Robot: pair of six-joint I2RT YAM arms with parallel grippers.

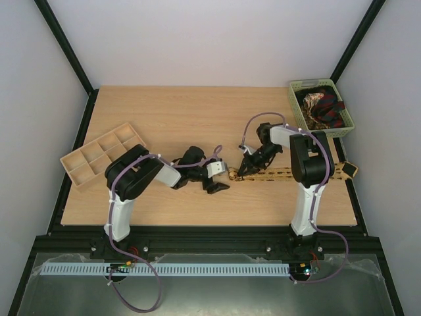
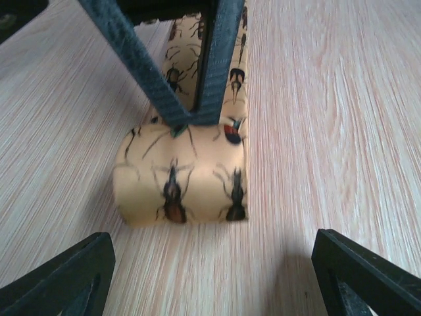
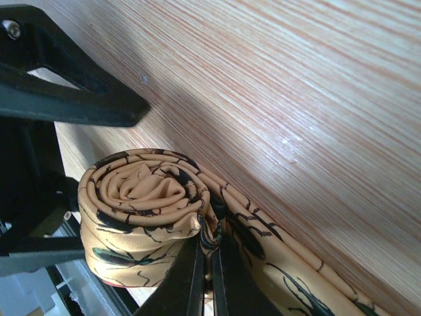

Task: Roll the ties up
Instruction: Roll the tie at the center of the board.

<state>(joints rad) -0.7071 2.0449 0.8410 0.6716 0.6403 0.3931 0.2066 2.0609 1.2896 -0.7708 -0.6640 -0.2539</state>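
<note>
The tie (image 2: 181,181) is of tan-yellow fabric printed with dark brown insects that have thin black legs, and some of them carry small marks of red or teal. The table (image 1: 197,118) is light wood with a fine straight grain, the tray (image 1: 74,172) is plain beige, and the basket (image 1: 344,105) is pale green, with other ties (image 1: 322,108) in dark red, black and cream. The left gripper (image 2: 210,283) and the right gripper (image 2: 191,120) are black, the arms (image 1: 135,174) are black and white, and the cables (image 1: 260,117) are purple

No readable text, label, brand or number shows anywhere in the three views.
</note>
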